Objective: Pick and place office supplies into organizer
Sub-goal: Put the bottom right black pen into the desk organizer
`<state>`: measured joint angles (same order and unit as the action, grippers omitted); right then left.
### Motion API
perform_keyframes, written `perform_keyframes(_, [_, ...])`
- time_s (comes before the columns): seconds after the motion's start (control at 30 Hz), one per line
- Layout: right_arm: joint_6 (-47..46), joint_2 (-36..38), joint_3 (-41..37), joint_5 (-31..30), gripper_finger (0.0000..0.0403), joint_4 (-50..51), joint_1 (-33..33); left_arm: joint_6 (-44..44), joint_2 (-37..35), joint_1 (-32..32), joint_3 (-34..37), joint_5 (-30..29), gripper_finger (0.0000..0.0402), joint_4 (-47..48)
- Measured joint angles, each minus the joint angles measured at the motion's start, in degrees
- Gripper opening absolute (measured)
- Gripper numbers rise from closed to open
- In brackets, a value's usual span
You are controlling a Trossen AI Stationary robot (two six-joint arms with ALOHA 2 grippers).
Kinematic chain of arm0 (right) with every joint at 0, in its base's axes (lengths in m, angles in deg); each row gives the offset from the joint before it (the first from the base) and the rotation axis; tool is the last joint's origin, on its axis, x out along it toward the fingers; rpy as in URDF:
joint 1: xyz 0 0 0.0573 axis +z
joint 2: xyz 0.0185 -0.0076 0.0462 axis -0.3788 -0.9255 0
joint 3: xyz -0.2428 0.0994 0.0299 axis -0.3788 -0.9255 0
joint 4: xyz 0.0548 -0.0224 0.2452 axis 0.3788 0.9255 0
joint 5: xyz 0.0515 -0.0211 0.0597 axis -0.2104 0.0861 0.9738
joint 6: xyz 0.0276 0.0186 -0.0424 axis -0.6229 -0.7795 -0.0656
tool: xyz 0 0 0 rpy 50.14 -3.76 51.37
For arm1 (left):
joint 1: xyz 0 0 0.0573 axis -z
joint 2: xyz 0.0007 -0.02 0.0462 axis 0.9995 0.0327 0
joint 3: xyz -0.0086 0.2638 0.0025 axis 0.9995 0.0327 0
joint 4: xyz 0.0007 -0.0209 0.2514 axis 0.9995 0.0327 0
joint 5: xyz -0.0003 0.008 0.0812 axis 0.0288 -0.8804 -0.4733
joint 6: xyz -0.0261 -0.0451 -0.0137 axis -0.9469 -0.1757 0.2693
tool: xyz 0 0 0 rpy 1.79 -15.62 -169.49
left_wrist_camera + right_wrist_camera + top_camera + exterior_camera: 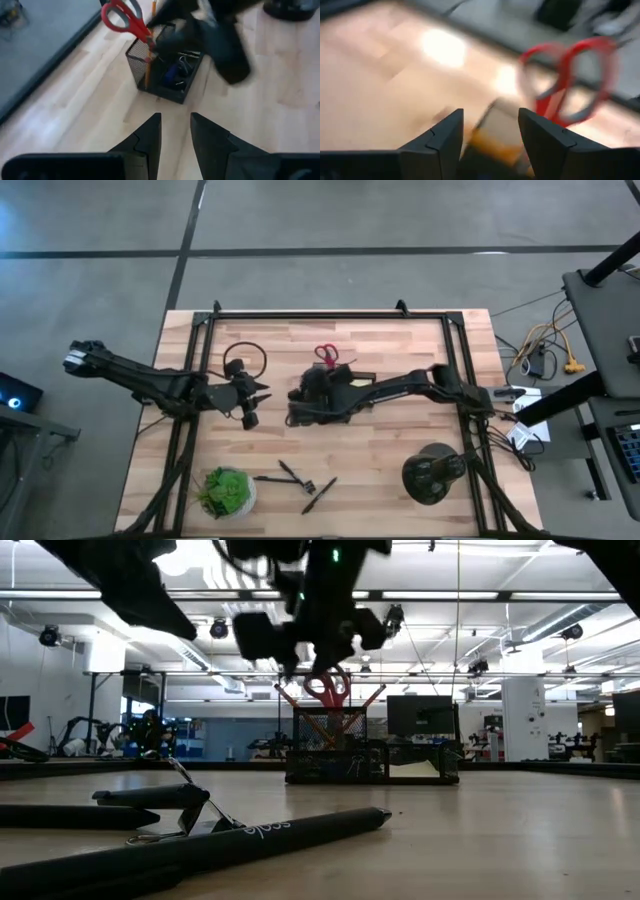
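The wooden table (pixel 400 470) carries everything, and both dark arms reach in toward its middle. The right arm stretches from the right side, its right gripper (pixel 312 388) directly above the organizer (pixel 330 402), a black wire-mesh box near the table's centre. In the right wrist view the right gripper (pixel 490 132) has its two fingers spread with a clear gap, nothing pinched between them, hanging over the mesh box just beside the scissors' handles. The left arm comes from the left; the left gripper (pixel 252 395) hovers beside the organizer, apart from it, its fingers (pixel 150 135) parted by a narrow gap and empty.

The red-handled scissors (pixel 125 20) stand upright in the organizer's tall compartment, handles up, with a thin orange pencil (pixel 148 70) leaning beside them. A small purple piece (pixel 172 75) and clips lie in the lower compartment.

Toward the front edge sit a green potted plant (pixel 226 491) and a round black domed object (pixel 432 473). Between them, black pens (pixel 300 480) lie loose on the wood, well apart from the organizer.
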<state>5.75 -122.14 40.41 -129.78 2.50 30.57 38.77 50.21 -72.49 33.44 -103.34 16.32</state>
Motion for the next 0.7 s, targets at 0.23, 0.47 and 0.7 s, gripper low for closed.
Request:
perform_keyframes(0.23, [12.2, 0.0, 3.1, 43.7, 0.0184, -1.1, 0.9, -11.0, -0.2, 0.0, 0.7, 9.0, 0.0088, 0.2])
perform_keyframes(0.47, [7.1, 0.0, -0.4, 54.5, 0.0184, -5.9, 3.5, -14.7, 0.8, 0.0, 2.0, 16.3, 0.0088, 0.2])
perform_keyframes(0.7, [11.1, 0.0, -0.6, 53.7, 0.0183, -11.5, 7.4, -17.2, 1.0, 0.1, 2.2, 18.0, 0.0088, -0.1])
